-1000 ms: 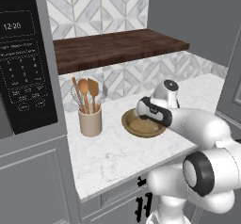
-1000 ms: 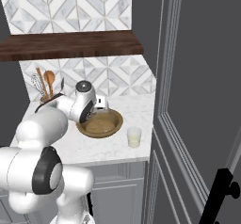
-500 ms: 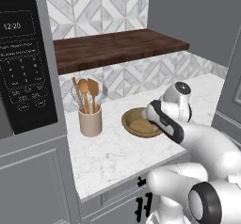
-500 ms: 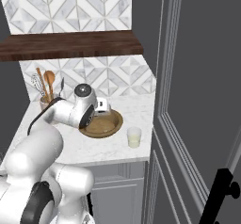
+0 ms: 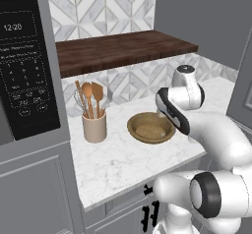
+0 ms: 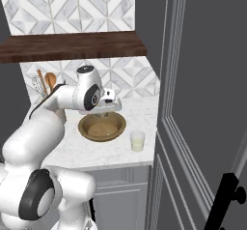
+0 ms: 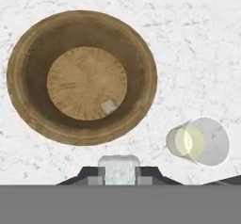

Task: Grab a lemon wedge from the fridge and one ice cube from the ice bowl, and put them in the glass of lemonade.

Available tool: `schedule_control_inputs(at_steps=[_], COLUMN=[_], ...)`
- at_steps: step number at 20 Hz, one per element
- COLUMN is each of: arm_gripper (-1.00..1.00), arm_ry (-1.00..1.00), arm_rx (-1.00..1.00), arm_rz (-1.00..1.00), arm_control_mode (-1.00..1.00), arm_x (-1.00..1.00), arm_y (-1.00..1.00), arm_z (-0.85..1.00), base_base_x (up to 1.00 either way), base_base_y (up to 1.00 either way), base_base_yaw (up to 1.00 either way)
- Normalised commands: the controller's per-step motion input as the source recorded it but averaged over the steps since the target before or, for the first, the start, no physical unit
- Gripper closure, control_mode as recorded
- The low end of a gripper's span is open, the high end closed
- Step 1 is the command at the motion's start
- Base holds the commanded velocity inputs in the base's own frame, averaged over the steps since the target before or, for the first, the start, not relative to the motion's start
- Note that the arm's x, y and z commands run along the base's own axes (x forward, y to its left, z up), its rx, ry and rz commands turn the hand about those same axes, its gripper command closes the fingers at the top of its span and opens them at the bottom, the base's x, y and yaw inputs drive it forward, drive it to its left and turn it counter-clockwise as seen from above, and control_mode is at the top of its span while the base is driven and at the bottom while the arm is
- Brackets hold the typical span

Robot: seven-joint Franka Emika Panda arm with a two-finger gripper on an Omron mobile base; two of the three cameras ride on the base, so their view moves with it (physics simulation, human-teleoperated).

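Ice cube [image 7: 118, 167] pinched between fingers [image 7: 96, 177], above ice bowl [image 7: 28, 110] rim

Fridge [image 6: 202, 103] cut by the frame edge, fingers [image 7: 96, 175] mostly hidden behind held ice cube [image 7: 118, 167]

Bare marble counter [image 7: 197, 39] between ice bowl [image 7: 28, 110] and glass of lemonade [image 7: 200, 142]; fridge [image 6: 202, 103] alongside.

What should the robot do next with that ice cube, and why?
Probably slide sideways until it's over the glass. The claw is pinching an ice cube above the bowl, and the glass stands beside the bowl, not under the claw.
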Motion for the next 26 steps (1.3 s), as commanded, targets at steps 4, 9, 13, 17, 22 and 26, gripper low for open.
schedule_control_inputs(at_steps=[4, 9, 13, 17, 22, 26], arm_gripper=[1.0, 1.0, 1.0, 1.0, 1.0, 1.0], arm_ry=[0.06, -0.04, -0.15, -0.01, 0.0, 0.0], arm_rx=[0.04, 0.04, 0.02, 0.0, 0.0, 0.0], arm_rz=[-0.11, -0.11, -0.08, -0.04, -0.01, 0.0], arm_control_mode=[-1.0, -1.0, -1.0, -1.0, -1.0, -1.0], arm_x=[-0.01, -0.23, -0.23, 0.07, 0.13, 0.0], arm_y=[-0.75, -0.65, -0.4, -0.04, -0.09, -0.31], arm_z=[-0.13, -0.44, -0.56, 0.0, -0.01, -0.01], base_base_x=[0.0, 0.0, 0.0, 0.0, 0.0, 0.0], base_base_y=[0.0, 0.0, 0.0, 0.0, 0.0, 0.0], base_base_yaw=[0.0, 0.0, 0.0, 0.0, 0.0, 0.0])
